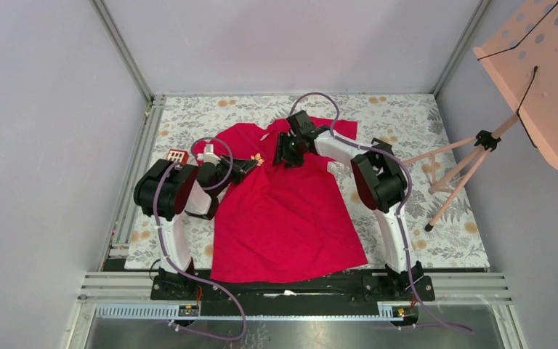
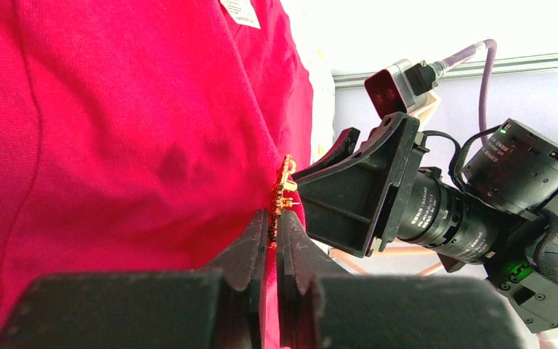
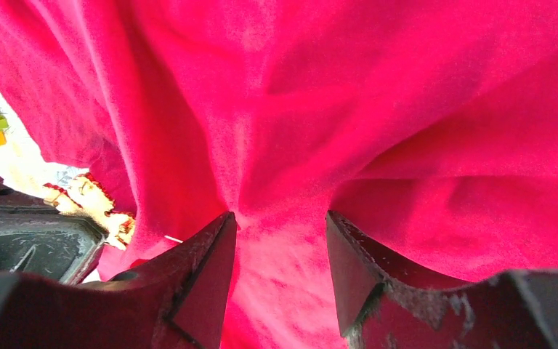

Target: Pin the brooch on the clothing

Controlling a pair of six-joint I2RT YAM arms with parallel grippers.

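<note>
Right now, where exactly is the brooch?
In the left wrist view, the brooch is pinched in the left gripper against the red T-shirt, beside the right gripper, below the collar.

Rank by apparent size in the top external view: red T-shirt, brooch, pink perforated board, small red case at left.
1. red T-shirt
2. pink perforated board, though it sits nearer the camera
3. small red case
4. brooch

One brooch (image 2: 285, 190), one T-shirt (image 1: 283, 211)
</note>
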